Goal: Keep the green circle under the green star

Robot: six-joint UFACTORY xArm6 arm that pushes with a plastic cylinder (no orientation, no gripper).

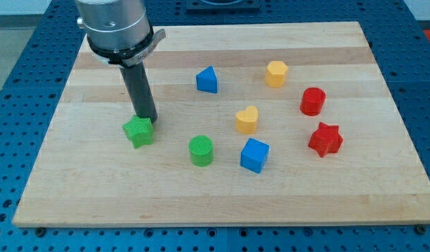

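Note:
The green star (138, 131) lies at the view's left on the wooden board (222, 203). The green circle (201, 150) stands to its right and a little lower in the view, about a block's width away. My tip (146, 119) comes down from the view's top left and sits at the star's upper right edge, touching or nearly touching it. The circle is apart from my tip.
A blue triangle-like block (207, 80) and a yellow hexagon (276, 73) are near the view's top. A yellow heart (247, 120) and a blue cube (255, 155) are at the middle. A red cylinder (313, 101) and a red star (325, 139) are at the right.

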